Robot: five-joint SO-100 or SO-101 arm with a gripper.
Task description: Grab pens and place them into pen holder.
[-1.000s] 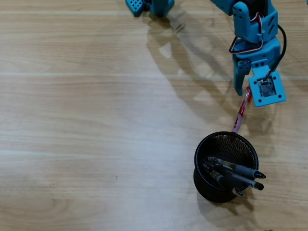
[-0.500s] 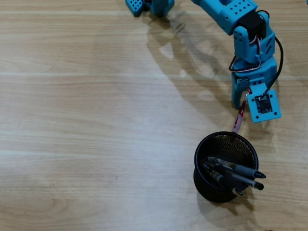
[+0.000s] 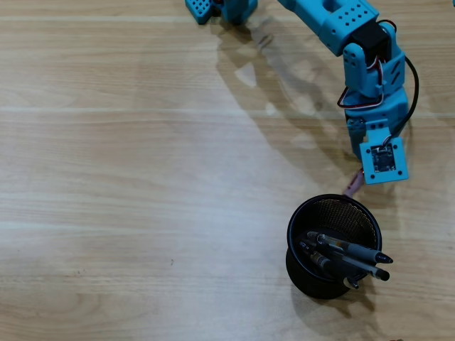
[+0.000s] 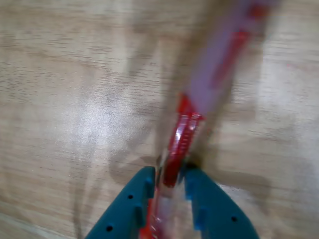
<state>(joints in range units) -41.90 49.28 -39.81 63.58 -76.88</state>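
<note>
Wrist view shows the blue two-finger gripper (image 4: 169, 175) clamped on the red-and-clear pen (image 4: 180, 142); overhead, at 12 o'clock of the black wire-mesh pen holder (image 3: 308, 268).

Overhead, we see only a short pale-red stub of the red pen (image 3: 352, 185) below the wrist camera board (image 3: 384, 160); that board and the arm (image 3: 370, 64) cover the rest of it and part of the gripper (image 3: 357, 165). The arm's base (image 3: 217, 8) is cut by the top edge. In the pen holder (image 3: 302, 213), the three dark pens (image 3: 348, 256) overlap, lower ends lost in the mesh. In the wrist view, the red pen (image 4: 182, 139) smears into blur toward the top edge, its far end unreadable; both teal fingers (image 4: 133, 201) are cropped by the bottom edge, and the table (image 4: 75, 99) is sharp in much of the view.
</note>
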